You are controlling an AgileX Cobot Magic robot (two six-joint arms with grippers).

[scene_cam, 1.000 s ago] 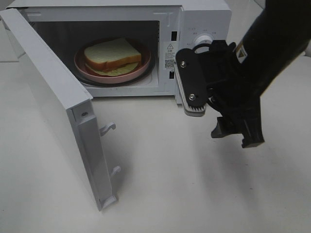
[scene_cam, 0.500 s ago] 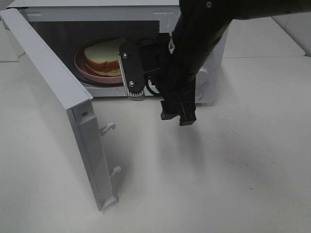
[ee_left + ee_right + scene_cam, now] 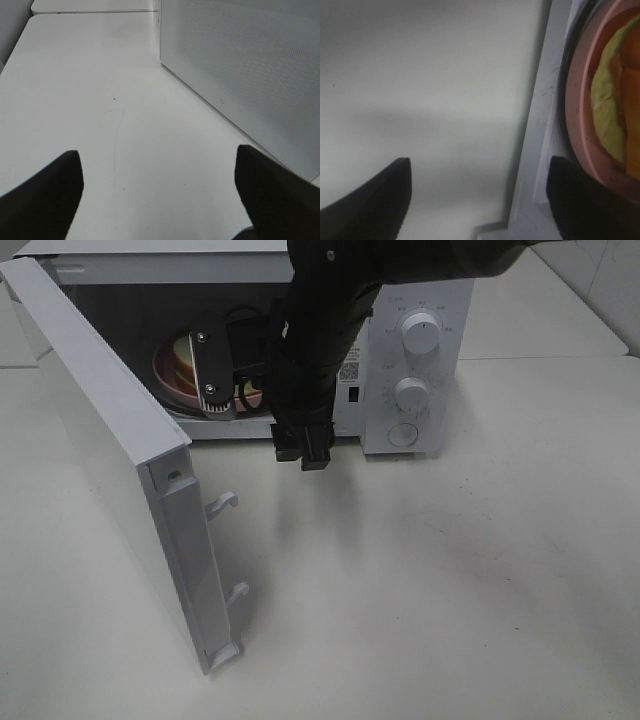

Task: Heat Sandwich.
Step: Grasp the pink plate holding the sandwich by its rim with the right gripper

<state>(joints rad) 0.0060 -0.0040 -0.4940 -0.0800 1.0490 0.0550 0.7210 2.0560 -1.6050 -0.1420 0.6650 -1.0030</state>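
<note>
White microwave point(image 3: 436, 362); fine grey dot pattern on its door point(image 3: 240, 65); inside the microwave, pink plate point(image 3: 577, 131), sandwich point(image 3: 609, 116) filling yellow-green and orange

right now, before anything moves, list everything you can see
microwave: one, white, at the back of the table
door: one, white, swung wide open to the left
latch hooks: two, white, on the door's free edge
dials: two, white, on the control panel
button: one, white, below the dials
plate: one, pink, inside the microwave
sandwich: one, pale bread with green and orange filling, on the plate
table: one, white
right arm: black, at the microwave's opening
right pincer: open, empty, near the plate
left pincer: open, empty, over bare table
</note>
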